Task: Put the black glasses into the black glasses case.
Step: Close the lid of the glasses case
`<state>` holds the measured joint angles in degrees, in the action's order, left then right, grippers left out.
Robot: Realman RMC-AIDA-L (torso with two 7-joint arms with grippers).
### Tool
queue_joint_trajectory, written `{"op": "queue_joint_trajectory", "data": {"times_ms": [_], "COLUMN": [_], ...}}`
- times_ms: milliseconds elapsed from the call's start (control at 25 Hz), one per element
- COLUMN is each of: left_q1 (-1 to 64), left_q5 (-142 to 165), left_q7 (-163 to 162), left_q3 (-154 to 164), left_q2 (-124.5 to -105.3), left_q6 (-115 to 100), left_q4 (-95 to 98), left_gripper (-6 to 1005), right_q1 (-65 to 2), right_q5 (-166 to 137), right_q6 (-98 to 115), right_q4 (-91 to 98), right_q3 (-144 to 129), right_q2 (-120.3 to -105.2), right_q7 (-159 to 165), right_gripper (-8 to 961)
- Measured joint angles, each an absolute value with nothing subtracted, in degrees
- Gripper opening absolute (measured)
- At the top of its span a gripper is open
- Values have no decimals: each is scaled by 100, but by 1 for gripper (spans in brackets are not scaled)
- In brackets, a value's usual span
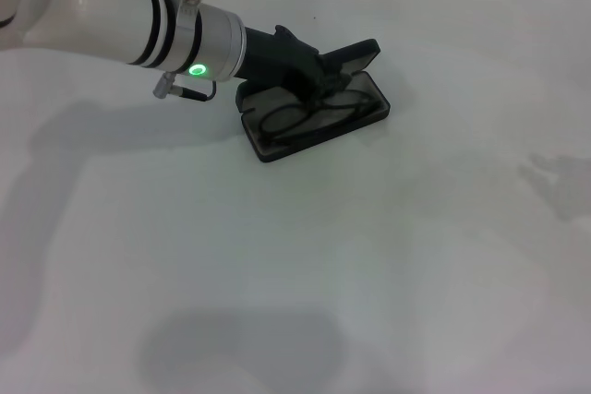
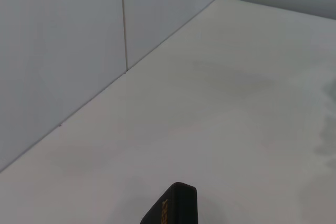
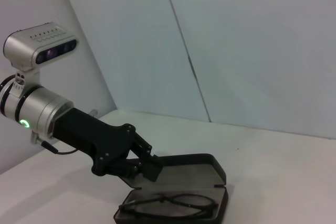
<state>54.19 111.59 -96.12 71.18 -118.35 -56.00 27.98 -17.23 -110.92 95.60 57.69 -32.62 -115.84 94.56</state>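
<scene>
We see the left gripper (image 1: 325,69) reaching in from the left of the black glasses case (image 1: 319,113), its wrist showing a green light. Its dark fingers (image 3: 149,166) sit at the case's raised lid (image 3: 197,163), on the edge nearest the arm; we cannot tell whether they are spread or pressed together, since they merge with the black lid. The case lies open on the white table (image 1: 369,256), lid tilted up behind the tray. The black glasses (image 1: 309,110) lie inside the tray on the grey lining, folded flat. In the left wrist view only a corner of the lid (image 2: 173,205) with orange lettering shows, before the table and a tiled wall (image 2: 63,51). The right gripper is nowhere in view.
</scene>
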Motion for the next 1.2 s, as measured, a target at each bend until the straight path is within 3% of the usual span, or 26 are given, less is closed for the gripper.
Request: {"op": "queue_joint_trajectory", "data": {"times_ms": [320, 1200], "left_q1": [5045, 5407], "left_q5": [10843, 11029], "left_q7": [-9585, -9715], "left_q3": [7048, 7088], "left_q2": [-11934, -11862], "left_q6": [-5425, -4970], "left_q4": [3534, 2734], "left_gripper": [189, 189], "right_q1": [-1695, -1836], "right_q5": [-11092, -11137], "right_q6": [9556, 9333], "right_q4": [5737, 5632], "right_q3": [-3270, -3402], "right_q2": [-11584, -11575], "right_q7": [9457, 9455], "right_gripper": [202, 202]}}
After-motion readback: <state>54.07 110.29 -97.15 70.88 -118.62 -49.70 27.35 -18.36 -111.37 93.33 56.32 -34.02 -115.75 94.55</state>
